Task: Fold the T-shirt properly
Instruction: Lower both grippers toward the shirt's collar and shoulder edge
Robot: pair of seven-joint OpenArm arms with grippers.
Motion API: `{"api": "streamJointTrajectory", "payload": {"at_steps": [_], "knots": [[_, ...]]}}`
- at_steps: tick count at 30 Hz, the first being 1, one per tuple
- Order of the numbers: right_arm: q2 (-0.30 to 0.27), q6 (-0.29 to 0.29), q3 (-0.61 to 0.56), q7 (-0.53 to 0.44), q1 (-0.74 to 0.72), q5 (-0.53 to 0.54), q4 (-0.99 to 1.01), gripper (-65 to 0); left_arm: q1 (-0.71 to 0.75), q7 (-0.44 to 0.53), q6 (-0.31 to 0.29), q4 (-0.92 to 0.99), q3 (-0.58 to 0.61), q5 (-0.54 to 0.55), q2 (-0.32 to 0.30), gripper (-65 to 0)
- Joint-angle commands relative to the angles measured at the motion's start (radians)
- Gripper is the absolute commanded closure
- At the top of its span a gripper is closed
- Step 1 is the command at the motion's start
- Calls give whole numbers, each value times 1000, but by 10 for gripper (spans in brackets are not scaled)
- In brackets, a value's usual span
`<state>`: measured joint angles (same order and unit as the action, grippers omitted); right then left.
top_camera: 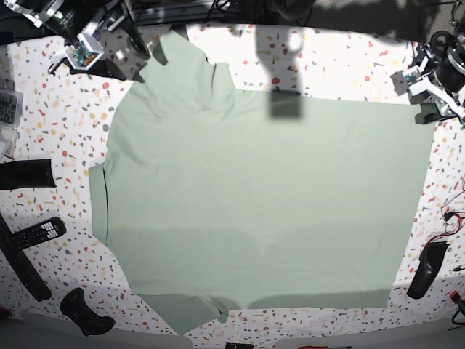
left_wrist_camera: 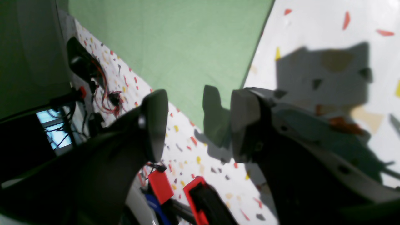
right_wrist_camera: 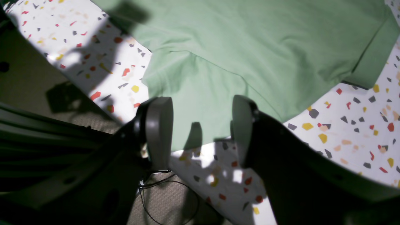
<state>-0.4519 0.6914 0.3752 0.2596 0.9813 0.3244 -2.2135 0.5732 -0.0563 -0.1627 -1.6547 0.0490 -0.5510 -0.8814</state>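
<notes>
A: Base view shows the T-shirt [top_camera: 254, 203] lying flat and spread wide over the middle of the speckled desk [top_camera: 58, 145]. One sleeve pokes out at about 11 o'clock and another at about 7 o'clock, so the neck end seems to be at 9 o'clock and the bottom hem at 3 o'clock.

B: Has any folding started?

A: I think not. The shirt looks like one big flat sheet, with just a tiny tuck on the 9 o'clock edge.

B: What are the arms doing?

A: The right gripper [right_wrist_camera: 201, 128] hangs over the sleeve at 11 o'clock. Its two pads are apart and nothing is between them. The left gripper [left_wrist_camera: 198, 125] hangs over the hem corner at about 2 o'clock, also spread open and empty.

B: So what comes next?

A: My guess is each one must drop down, pinch its bit of cloth, then lift and carry that far edge toward 6 o'clock together.
</notes>
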Motion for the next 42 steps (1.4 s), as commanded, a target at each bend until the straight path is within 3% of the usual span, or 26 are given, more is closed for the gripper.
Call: {"api": "streamJointTrajectory", "payload": {"at_steps": [1, 6, 13, 17, 22, 33, 36, 40, 42], "knots": [[-10, 7, 5, -24, 10, 15, -19, -297, -2, 5, 8, -6, -9, 1, -20, -290], [-5, 7, 5, -25, 7, 15, -19, -297, -17, 86, 4, -6, -9, -21, -20, -290], [-5, 7, 5, -24, -47, 16, -19, -297, -41, 79, 3, 30, -8, -25, -20, -290], [-5, 7, 5, -24, -56, 16, -19, -297, -39, 83, -38, 61, -7, -25, -20, -290], [-5, 7, 5, -24, -56, 16, -19, -297, -42, 114, -40, 84, -7, -24, -17, -290], [23, 7, 4, -27, -98, 20, -19, -297, -121, 74, -40, 225, -6, -17, 72, -287], [43, 7, 4, -27, -100, 23, -19, -297, -141, 43, -40, 284, -7, -18, 69, -218], [62, 7, 4, -26, -100, 23, -19, -297, -133, 79, -40, 312, -7, -17, 68, 0], [61, 7, 2, -23, -100, 17, -19, -297, -124, 126, -40, 311, -7, -17, 69, 0]]}}
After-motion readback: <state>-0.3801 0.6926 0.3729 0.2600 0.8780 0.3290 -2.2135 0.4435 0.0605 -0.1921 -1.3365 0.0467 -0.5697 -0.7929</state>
